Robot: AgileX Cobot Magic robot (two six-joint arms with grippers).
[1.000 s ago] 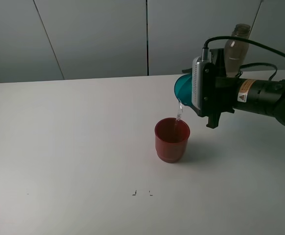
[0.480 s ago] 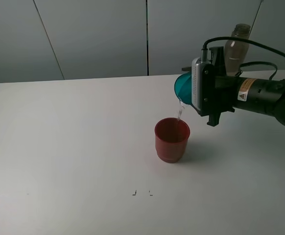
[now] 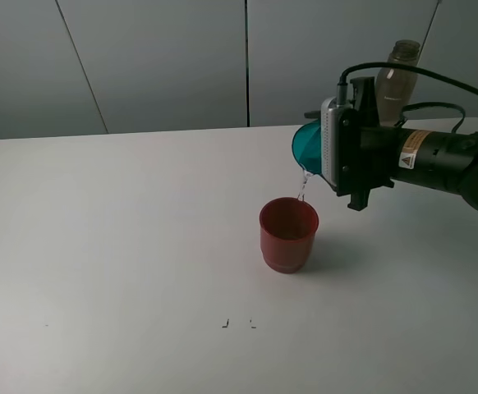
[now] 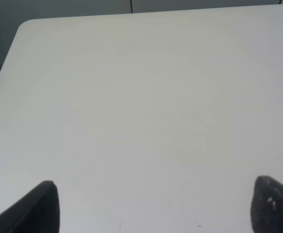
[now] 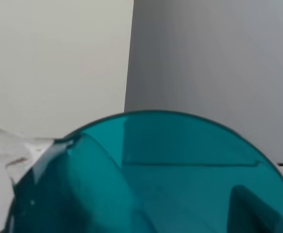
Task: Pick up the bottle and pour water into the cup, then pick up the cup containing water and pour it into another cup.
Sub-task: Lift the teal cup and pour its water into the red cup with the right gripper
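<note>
The right pincer (image 3: 325, 152) grips the cup (image 3: 307, 146) tipped sideways, right of centre, so its lip overhangs another cup (image 3: 288, 235) below and water falls in. The left pincer (image 4: 151, 206) hangs open, idle, above the bare surface (image 4: 141, 97).

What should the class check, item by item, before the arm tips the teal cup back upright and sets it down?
1. Teal cup held firmly by right gripper: ok.
2. Stream landing inside red cup: ok.
3. Red cup upright on table: ok.
4. Teal cup fully emptied: not ok, water is trickling from its lip.
5. Bottle upright behind the arm: ok.
6. Left gripper away from the pour: ok.
</note>
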